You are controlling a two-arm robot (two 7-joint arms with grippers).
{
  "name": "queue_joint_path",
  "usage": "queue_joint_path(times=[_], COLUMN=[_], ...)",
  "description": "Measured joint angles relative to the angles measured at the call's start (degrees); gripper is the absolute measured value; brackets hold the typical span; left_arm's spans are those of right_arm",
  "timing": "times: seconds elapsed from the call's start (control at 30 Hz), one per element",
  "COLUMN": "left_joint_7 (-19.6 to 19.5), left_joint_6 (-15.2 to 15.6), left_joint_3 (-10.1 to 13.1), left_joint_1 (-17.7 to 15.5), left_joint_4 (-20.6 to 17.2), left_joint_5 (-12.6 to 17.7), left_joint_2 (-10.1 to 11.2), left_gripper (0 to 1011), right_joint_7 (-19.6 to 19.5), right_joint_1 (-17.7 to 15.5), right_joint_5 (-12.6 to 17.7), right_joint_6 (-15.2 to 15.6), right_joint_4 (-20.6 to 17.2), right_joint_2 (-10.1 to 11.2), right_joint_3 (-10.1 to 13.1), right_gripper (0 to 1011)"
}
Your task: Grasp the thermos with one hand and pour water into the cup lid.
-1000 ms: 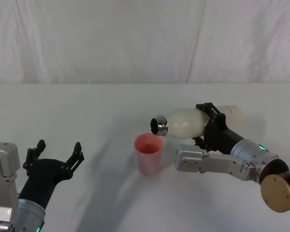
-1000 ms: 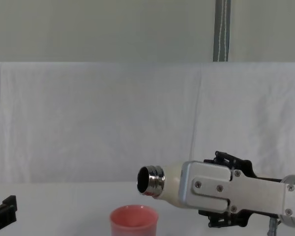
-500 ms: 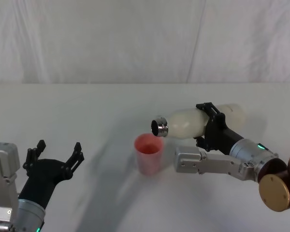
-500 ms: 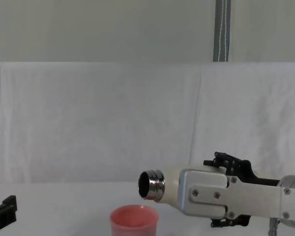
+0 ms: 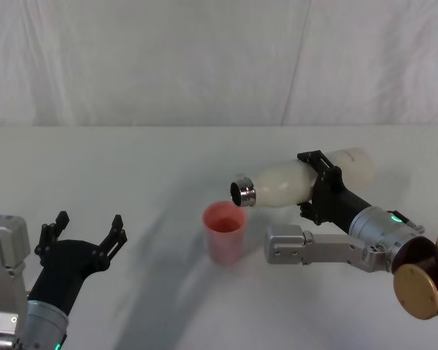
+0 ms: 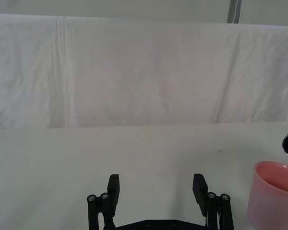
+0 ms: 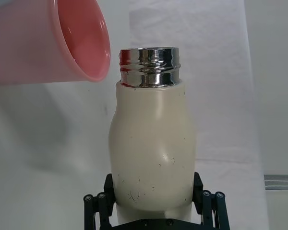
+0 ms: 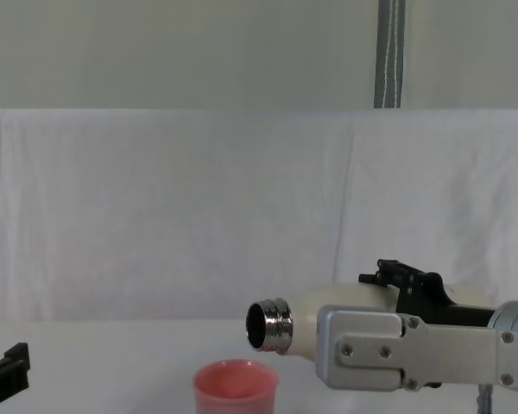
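The left pincer (image 5: pixel 84 235) hovers low over the counter (image 5: pixel 131 160) with fingers spread, empty. The cup lid (image 5: pixel 225 232) stands upright mid-counter. Just above its rim, the thermos (image 5: pixel 292 181) lies nearly level, steel neck toward the cup, its body clamped in the right pincer (image 5: pixel 317 186).
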Motion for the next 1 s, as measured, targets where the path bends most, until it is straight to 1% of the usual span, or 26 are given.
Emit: queue_joint_path(times=[1.0], left_joint_7=[0.0], left_joint_6=[0.0], left_joint_3=[0.0], left_joint_1=[0.0], left_joint_4=[0.0], left_joint_5=[0.0], left_joint_2=[0.0], left_gripper=[1001], right_joint_7=[-0.38], right_joint_1=[0.76], right_joint_5=[-2.27], right_joint_6=[-0.27], right_joint_4=[-1.05], right_joint_2=[0.63], right_joint_3=[-1.09], right_gripper=[950])
